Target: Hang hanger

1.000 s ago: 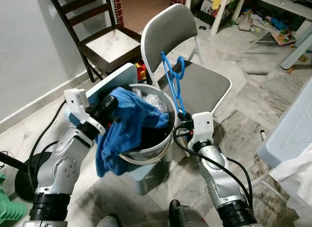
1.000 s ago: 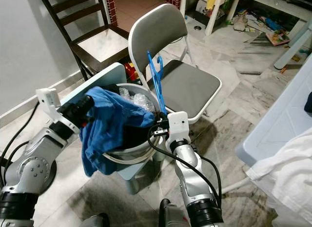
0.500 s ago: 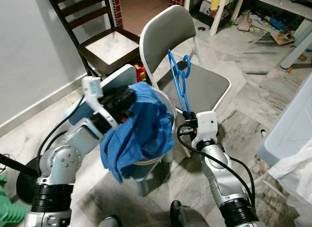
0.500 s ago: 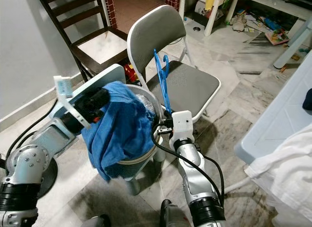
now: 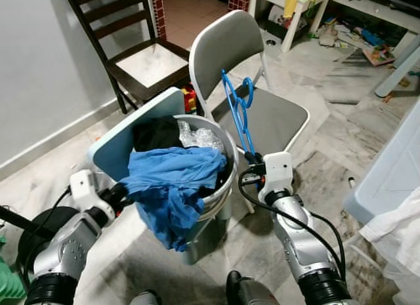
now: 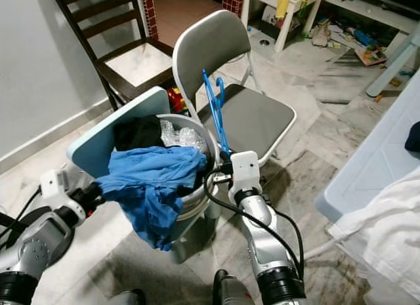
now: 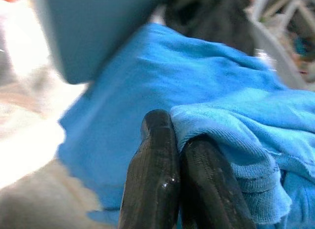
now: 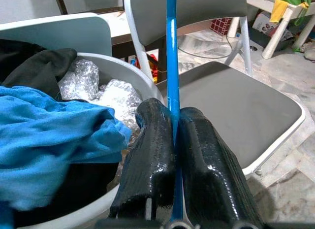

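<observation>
The right gripper (image 8: 173, 140) is clamped on the blue plastic hanger (image 5: 237, 108) — light and stiff, likely slippery, so a bar grip suits. At near left, the left gripper (image 7: 179, 160) pinches the soft blue cloth (image 5: 174, 183) draped over the bucket (image 5: 226, 177).

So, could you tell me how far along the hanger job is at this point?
Picked up: the right gripper is shut on the blue hanger, upright beside the bucket. In hand: the left gripper pinches the blue shirt, which drapes over the bucket's rim. Left: the shirt is not yet on the hanger, and nothing is hung.
</observation>
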`<state>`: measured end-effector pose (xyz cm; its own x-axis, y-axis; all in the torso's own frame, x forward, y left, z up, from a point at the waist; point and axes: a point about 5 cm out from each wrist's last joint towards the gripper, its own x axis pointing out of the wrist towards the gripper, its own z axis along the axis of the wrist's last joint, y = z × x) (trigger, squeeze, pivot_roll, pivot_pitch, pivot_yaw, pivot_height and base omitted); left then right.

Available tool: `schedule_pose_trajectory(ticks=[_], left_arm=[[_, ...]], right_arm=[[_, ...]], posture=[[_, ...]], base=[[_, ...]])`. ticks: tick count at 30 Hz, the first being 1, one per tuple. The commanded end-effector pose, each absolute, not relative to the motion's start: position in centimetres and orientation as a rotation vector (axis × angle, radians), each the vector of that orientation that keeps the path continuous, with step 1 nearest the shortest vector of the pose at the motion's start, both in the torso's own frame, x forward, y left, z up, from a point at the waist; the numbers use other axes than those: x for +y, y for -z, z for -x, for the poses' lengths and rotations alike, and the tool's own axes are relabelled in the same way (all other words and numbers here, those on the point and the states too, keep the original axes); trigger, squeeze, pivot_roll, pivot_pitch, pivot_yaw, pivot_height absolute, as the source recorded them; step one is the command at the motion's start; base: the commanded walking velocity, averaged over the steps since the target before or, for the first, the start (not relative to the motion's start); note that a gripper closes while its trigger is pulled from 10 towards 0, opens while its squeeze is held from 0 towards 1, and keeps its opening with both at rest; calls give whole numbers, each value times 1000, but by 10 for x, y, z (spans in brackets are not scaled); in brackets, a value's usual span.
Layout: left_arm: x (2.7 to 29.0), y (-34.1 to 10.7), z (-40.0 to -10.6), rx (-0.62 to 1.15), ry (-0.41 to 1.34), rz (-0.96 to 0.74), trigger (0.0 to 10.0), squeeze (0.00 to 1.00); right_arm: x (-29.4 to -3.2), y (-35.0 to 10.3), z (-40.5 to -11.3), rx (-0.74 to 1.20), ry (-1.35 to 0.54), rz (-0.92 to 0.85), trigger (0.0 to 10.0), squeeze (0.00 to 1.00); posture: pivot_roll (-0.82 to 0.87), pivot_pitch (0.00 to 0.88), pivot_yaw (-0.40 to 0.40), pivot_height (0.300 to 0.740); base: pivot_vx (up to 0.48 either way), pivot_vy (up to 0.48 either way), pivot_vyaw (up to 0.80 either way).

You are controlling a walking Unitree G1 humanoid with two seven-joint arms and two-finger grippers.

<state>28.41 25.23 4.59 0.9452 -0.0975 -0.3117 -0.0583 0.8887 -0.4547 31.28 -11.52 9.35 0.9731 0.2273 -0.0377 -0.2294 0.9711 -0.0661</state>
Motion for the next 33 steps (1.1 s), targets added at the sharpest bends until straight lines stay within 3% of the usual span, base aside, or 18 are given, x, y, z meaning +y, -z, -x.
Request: schedule_pose_trajectory(ticks=[1,7,8,9,11,13,14,33], left_arm=[[262,-44,-283,331,-33,433,10000,1000],[269,-42,-284,331,-72,313,10000,1000],[270,-42,-284,335,-75,301,10000,780],[271,-41,-285,334,-81,282,10000,0],[271,-42,-286,324,-83,274,10000,0],[273,-44,-288,297,-93,273,2353,0],[273,-46,-289,275,-84,284,0,0],[270,-71,-304,125,-36,191,0,0]], right_arm=[[-114,-95,-312,28,-237,71,10000,0],[-112,-94,-311,31,-239,70,10000,0],[-112,-94,-311,31,-238,70,10000,0],[-112,-93,-310,32,-237,69,10000,0],[-113,-93,-310,32,-235,69,10000,0],[-114,-93,-309,32,-231,70,10000,0],[-115,-93,-309,32,-229,71,10000,0],[-115,-93,-310,28,-221,73,10000,0]], posture=[[-51,204,-51,740],[-56,207,-46,740],[-57,207,-46,740],[-61,207,-43,740],[-64,207,-42,740],[-66,206,-41,740],[-66,205,-40,740],[-63,200,-35,740]], base=[[0,0,0],[0,0,0],[0,0,0],[0,0,0],[0,0,0],[0,0,0],[0,0,0],[0,0,0]])
